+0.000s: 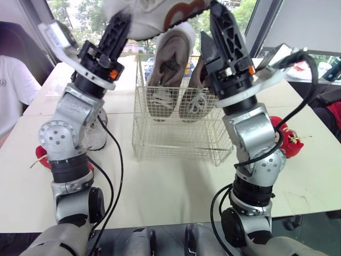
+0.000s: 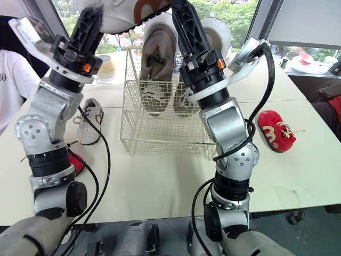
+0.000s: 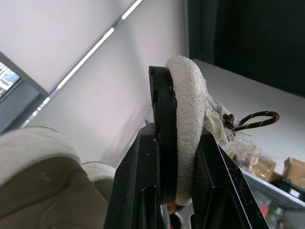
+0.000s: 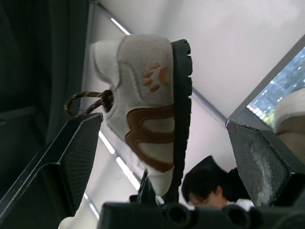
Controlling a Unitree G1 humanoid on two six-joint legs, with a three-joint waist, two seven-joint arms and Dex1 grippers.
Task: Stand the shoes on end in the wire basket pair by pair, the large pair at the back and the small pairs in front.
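Above white wire basket [image 1: 181, 144], left gripper [image 3: 178, 143] is clamping cream brown-trimmed shoe [image 4: 143, 95], right gripper [image 4: 162, 124] gaping. Am advising upright lowering, front row.

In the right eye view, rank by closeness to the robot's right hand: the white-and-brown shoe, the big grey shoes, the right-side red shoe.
1. White-and-brown shoe, up top at the right hand.
2. Big grey shoes, just behind, in the basket.
3. Red shoe, on the table, right side.

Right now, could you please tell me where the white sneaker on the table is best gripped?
Probably across its narrow midfoot, coming from above: the white sneaker appears to sit sole-down on the table, laces up, both sides free.
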